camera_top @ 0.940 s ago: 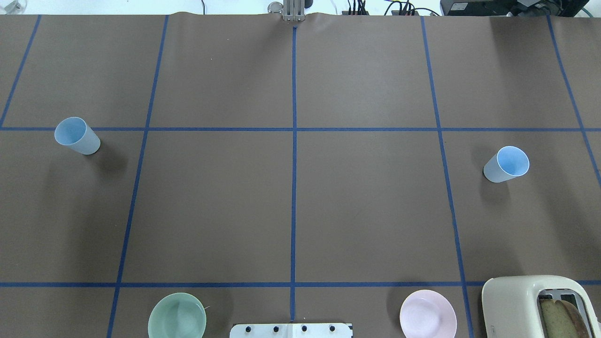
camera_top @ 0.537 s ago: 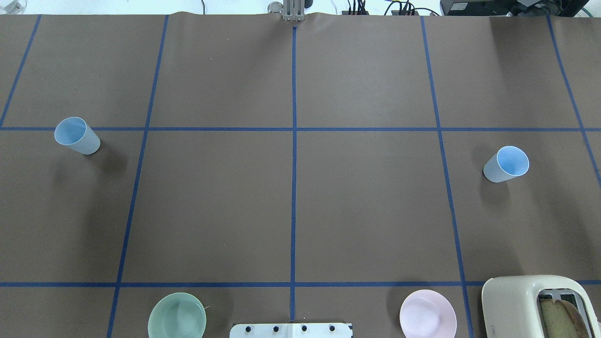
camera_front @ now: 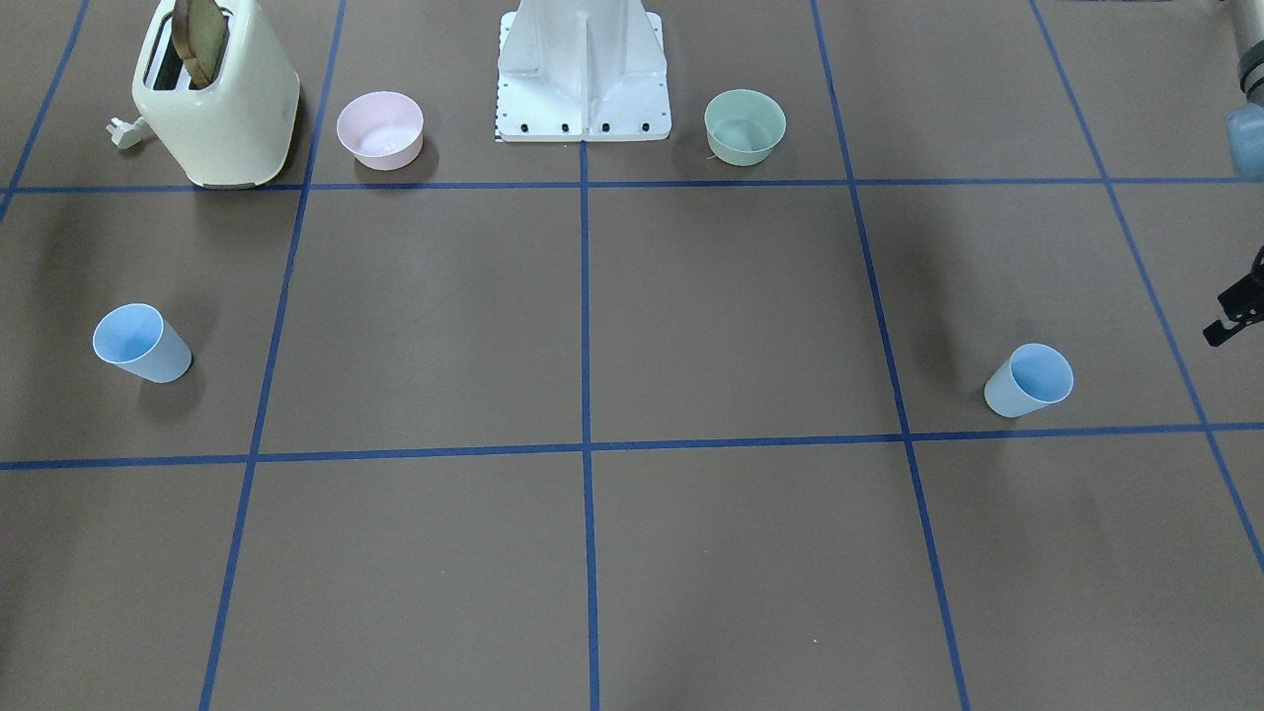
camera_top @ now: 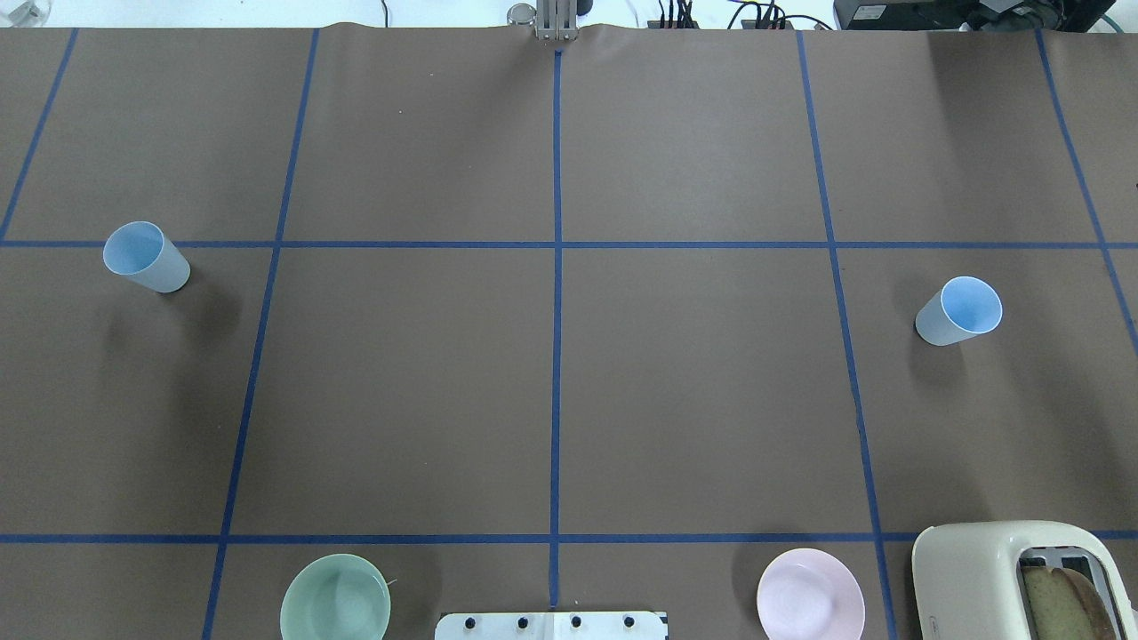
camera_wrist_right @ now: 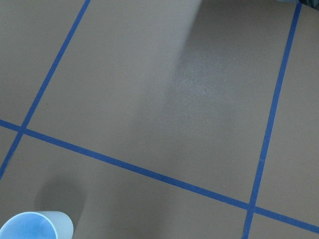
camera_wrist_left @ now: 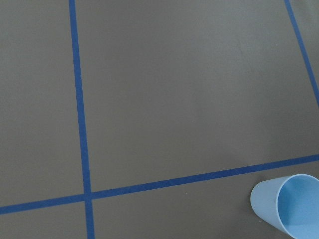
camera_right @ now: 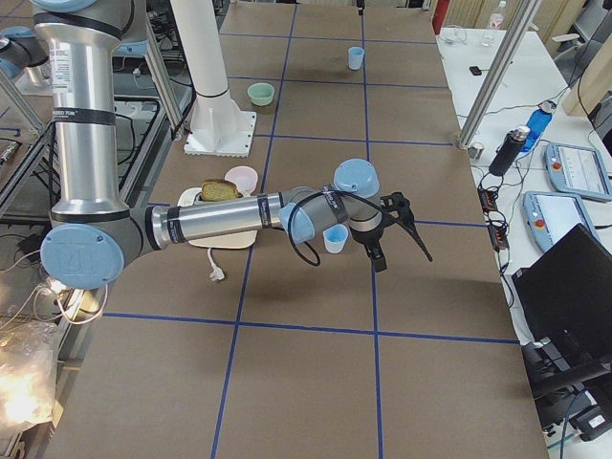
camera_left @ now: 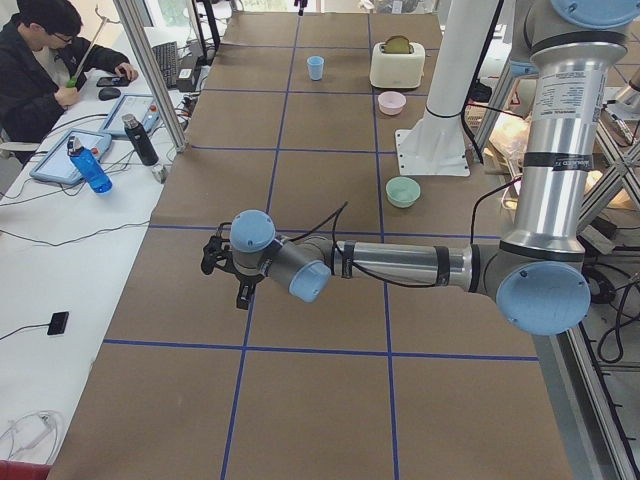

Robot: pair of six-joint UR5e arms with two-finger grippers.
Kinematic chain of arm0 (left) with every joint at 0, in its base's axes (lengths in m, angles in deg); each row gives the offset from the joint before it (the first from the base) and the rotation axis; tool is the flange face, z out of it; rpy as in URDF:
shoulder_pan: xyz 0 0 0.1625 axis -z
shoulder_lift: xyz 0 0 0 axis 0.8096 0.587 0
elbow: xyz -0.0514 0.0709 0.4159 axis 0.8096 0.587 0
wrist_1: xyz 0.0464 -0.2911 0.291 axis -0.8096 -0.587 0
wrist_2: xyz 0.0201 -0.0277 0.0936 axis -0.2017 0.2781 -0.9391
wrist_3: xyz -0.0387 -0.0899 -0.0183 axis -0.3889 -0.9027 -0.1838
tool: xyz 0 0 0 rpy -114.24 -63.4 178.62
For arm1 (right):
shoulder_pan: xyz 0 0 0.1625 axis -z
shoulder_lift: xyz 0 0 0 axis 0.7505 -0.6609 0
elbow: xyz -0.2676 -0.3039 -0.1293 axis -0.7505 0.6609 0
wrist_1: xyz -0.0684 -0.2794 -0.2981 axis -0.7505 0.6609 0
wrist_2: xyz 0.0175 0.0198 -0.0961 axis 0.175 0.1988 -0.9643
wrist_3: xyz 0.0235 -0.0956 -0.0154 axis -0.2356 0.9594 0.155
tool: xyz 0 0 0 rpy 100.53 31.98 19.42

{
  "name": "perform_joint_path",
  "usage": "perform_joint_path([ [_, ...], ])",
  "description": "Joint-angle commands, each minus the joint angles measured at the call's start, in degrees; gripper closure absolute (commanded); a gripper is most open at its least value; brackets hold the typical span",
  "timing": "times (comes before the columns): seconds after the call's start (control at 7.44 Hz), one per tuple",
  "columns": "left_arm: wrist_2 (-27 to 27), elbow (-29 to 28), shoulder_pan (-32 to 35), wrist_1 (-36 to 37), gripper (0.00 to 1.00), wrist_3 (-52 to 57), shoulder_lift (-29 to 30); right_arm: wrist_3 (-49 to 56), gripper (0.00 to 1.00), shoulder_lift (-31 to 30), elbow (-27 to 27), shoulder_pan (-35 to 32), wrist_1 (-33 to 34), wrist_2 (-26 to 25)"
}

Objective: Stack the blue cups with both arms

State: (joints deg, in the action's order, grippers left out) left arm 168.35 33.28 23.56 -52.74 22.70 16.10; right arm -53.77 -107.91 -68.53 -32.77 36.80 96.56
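Note:
Two pale-blue cups stand upright and far apart on the brown table. One cup [camera_top: 147,258] is at the left, and it also shows in the front view [camera_front: 1029,380] and low in the left wrist view [camera_wrist_left: 286,206]. The other cup [camera_top: 960,311] is at the right, and it also shows in the front view [camera_front: 141,343] and the right wrist view [camera_wrist_right: 35,226]. My left gripper [camera_front: 1232,314] [camera_left: 222,270] hovers outboard of the left cup, cut off by the frame edge. My right gripper [camera_right: 400,231] hovers beside the right cup [camera_right: 336,239]. Both are open.
A cream toaster [camera_top: 1005,578] holding bread, a pink bowl [camera_top: 810,594] and a green bowl [camera_top: 335,598] stand along the near edge by the white pedestal base [camera_front: 583,69]. An operator [camera_left: 45,60] sits at a side table beyond the table's far edge.

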Motion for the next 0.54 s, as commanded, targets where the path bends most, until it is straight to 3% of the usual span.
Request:
perform_joint_path([
  [0.0, -5.73, 2.72, -7.27, -0.03, 0.18, -7.44, 0.71, -0.26, 0.00, -0.24, 0.01, 0.02, 0.01, 0.07],
  [0.4, -10.65, 2.03, -14.23, -0.03, 0.24, -10.19, 3.00, -0.26, 0.00, -0.32, 0.19, 0.46, 0.10, 0.07],
])
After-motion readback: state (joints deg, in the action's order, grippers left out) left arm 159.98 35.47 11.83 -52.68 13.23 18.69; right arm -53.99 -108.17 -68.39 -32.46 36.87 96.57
